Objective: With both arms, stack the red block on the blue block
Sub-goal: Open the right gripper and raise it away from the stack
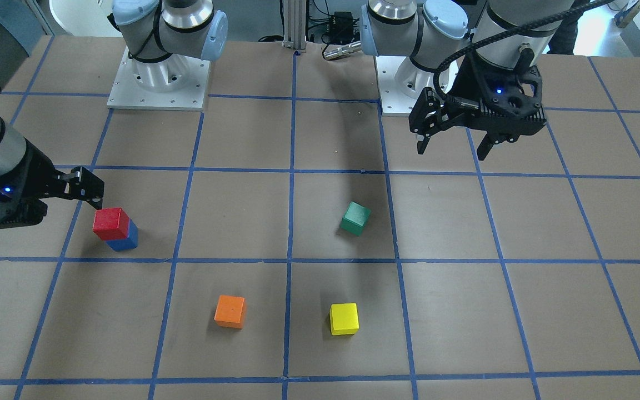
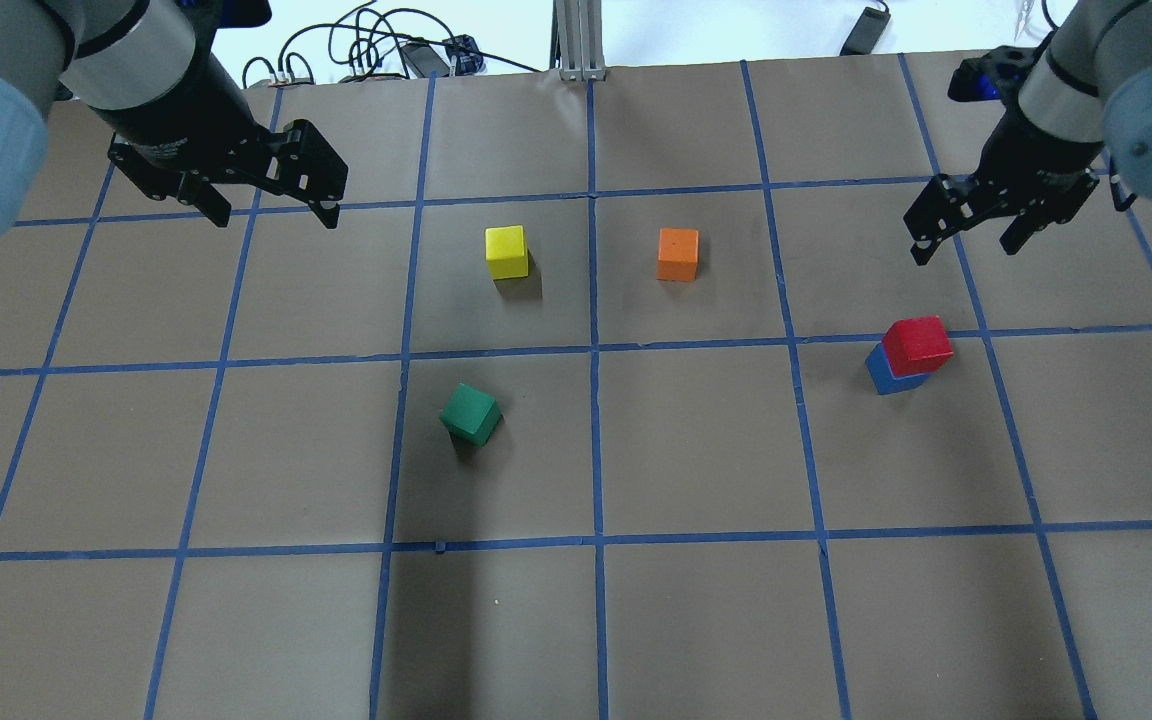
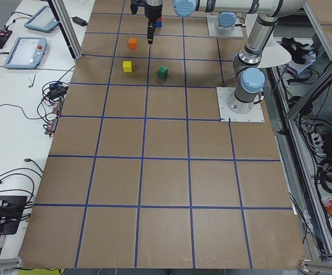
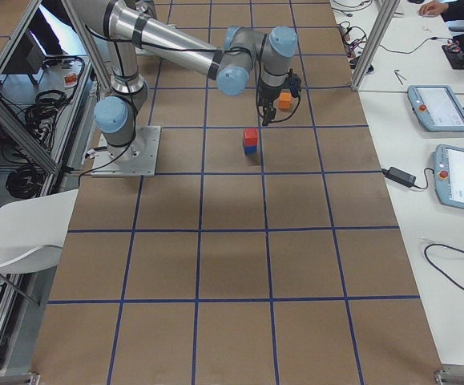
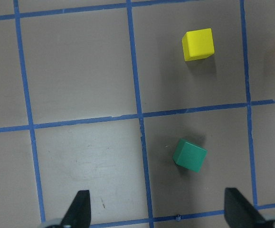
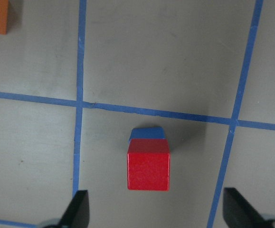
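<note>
We see the red block [image 2: 917,343] sitting on top of the blue block [image 2: 884,376], the two making a short stack on the table [image 2: 696,600] on the robot's right side. The red block rests flat and covers most of the blue block. Only a strip of blue shows beneath it in each view, so we judge the two roughly lined up. Nothing else touches the stack.

The right gripper [image 2: 966,252] hangs above the table just beyond the stack, on the side away from the robot. Its jaws stand wide apart and hold nothing. In its wrist view we look down on the stack, which lies between the two fingertips [image 6: 80,204] and clear of both.

The left gripper [image 2: 274,220] hovers over the left part of the table, well apart from the stack. Its jaws are also spread and empty. Its wrist view takes in the green block [image 5: 189,155] and the yellow block [image 5: 198,44] above it, neither near the fingers.

The yellow block and the orange block [image 2: 678,254] lie side by side but apart toward the far edge. The green block is nearer the robot, turned at an angle to the blue grid lines [image 2: 593,350]. All three are well apart from the stack
</note>
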`<state>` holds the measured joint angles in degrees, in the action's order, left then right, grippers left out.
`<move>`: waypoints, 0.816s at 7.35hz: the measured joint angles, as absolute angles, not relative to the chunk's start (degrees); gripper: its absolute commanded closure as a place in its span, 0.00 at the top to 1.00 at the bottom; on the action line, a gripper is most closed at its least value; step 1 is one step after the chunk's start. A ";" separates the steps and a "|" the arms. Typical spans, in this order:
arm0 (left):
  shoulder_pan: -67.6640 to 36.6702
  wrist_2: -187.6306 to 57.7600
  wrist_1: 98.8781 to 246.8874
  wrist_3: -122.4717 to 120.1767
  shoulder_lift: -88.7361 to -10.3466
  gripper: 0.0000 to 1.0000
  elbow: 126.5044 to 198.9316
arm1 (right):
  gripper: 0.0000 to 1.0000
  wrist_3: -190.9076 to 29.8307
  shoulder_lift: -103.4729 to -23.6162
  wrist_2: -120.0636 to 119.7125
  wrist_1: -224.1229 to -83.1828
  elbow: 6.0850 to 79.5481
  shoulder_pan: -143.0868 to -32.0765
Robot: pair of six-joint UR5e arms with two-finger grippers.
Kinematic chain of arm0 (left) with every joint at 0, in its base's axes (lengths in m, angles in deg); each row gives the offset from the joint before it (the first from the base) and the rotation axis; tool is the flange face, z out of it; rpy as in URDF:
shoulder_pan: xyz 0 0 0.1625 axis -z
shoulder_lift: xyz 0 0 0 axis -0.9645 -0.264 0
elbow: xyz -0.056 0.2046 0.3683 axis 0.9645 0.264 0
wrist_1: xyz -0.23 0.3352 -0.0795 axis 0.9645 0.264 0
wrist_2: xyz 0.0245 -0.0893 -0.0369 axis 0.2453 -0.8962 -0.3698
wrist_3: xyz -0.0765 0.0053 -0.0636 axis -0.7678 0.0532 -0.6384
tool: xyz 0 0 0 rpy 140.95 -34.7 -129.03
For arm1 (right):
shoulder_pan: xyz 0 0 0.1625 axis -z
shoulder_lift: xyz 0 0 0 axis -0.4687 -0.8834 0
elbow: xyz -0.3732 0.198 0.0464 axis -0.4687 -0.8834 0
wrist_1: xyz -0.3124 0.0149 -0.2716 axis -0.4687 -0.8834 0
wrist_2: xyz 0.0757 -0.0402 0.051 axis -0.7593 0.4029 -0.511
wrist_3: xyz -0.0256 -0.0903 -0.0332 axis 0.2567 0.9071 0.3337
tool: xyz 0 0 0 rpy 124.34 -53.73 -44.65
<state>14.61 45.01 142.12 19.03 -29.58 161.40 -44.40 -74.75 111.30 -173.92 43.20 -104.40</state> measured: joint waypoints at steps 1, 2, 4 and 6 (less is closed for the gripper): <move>14.60 45.01 142.10 19.03 -29.59 1.00 161.40 | 1.00 -47.22 -75.47 111.29 -170.28 40.47 -106.02; 14.61 45.02 142.08 19.03 -29.59 1.00 161.40 | 1.00 -49.71 -75.91 111.34 -168.75 39.20 -108.51; 14.61 45.02 142.10 19.03 -29.59 1.00 161.40 | 1.00 -51.94 -76.17 112.10 -167.61 38.40 -112.04; 14.60 45.02 142.08 19.03 -29.59 1.00 161.40 | 1.00 -56.86 -77.75 112.25 -166.19 38.17 -113.19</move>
